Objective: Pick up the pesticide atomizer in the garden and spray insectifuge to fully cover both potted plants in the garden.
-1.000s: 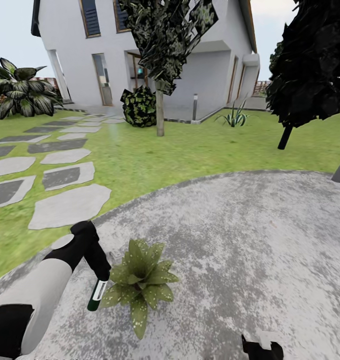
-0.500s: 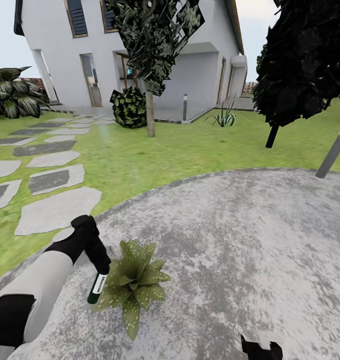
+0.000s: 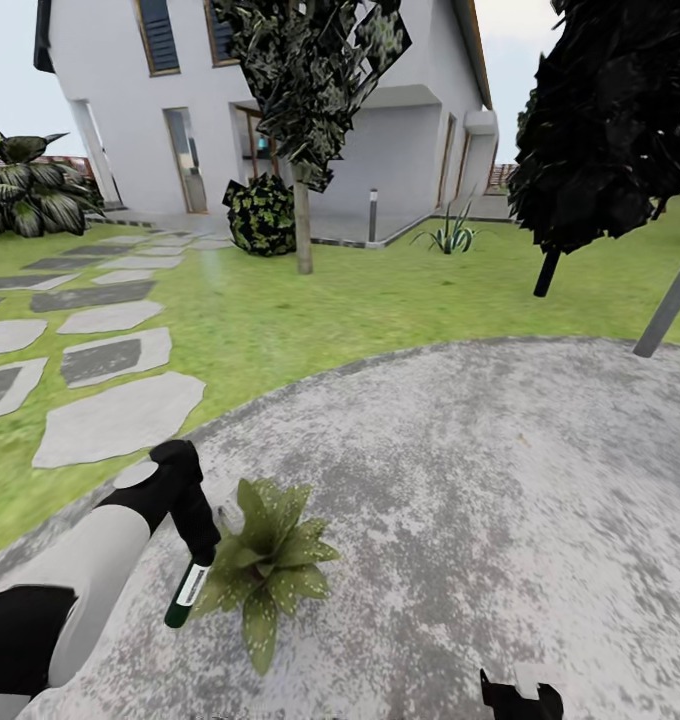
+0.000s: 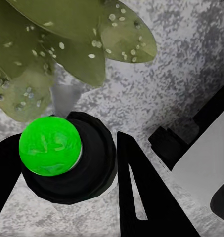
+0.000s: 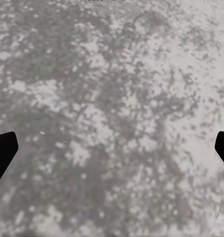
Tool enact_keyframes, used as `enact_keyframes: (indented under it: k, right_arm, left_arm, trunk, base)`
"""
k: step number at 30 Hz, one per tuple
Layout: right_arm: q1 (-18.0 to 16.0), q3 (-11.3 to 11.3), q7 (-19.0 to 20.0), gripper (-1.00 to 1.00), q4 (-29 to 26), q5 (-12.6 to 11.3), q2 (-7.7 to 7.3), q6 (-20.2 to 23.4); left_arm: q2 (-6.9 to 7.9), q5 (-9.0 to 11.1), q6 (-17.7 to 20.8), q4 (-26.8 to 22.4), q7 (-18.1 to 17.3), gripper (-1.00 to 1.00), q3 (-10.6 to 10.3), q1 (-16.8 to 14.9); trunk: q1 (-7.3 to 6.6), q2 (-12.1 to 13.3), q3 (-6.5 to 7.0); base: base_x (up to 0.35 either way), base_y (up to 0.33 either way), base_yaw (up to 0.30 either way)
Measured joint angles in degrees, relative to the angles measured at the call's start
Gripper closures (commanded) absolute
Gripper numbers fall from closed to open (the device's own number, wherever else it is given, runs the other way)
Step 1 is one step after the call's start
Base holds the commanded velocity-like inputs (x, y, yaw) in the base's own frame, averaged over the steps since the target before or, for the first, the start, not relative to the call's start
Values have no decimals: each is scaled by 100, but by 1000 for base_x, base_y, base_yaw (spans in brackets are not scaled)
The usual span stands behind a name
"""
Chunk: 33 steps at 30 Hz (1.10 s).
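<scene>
One potted plant [image 3: 267,562], a low rosette of broad pointed green leaves, sits on the grey stone patio [image 3: 460,470] of the garden. My left gripper [image 3: 199,556] is shut on the pesticide atomizer [image 3: 184,596]. The dark green bottle with its white label hangs downward right beside the plant's near leaves. In the left wrist view the atomizer [image 4: 51,146] shows end-on as a bright green disc in a black ring between my fingers [image 4: 141,197], with white-speckled leaves [image 4: 67,44] just beyond it. My right gripper [image 3: 520,702] hangs low over bare patio, jaws wide apart and empty.
Stepping stones [image 3: 115,420] cross the lawn [image 3: 360,310] to the left. A grey bollard post [image 3: 668,305] leans at the patio's right edge. Farther off are a thin tree trunk [image 3: 302,235], a dark tree [image 3: 610,120], a spiky agave [image 3: 446,238] and the white house [image 3: 410,150].
The view swung a little to the right a second ago. Since then my left gripper has dipped slightly, carrying the atomizer lower beside the plant. The right gripper holds still.
</scene>
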Motion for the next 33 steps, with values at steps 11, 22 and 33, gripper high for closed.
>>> enact_keyframes:
  k: [11, 22, 33]
  right_arm:
    - [0, 6, -1, -100, 0, 0, 5, 1]
    - [1, 5, -7, -100, -2, 0, 7, 3]
    - [1, 6, -8, -100, -2, 0, 0, -8]
  left_arm:
    - [-35, -1, 1, -45, 0, 100, -12, -1]
    - [-85, 22, -9, -76, -2, 100, -414, -95]
    - [-195, 37, 8, -17, 2, 100, -430, -405]
  trunk:
    - [-4, 0, 0]
    - [-1, 0, 0]
    - [1, 0, 46]
  base:
    - [93, -234, 259]
    - [65, -37, 175]
    - [-113, -196, 30]
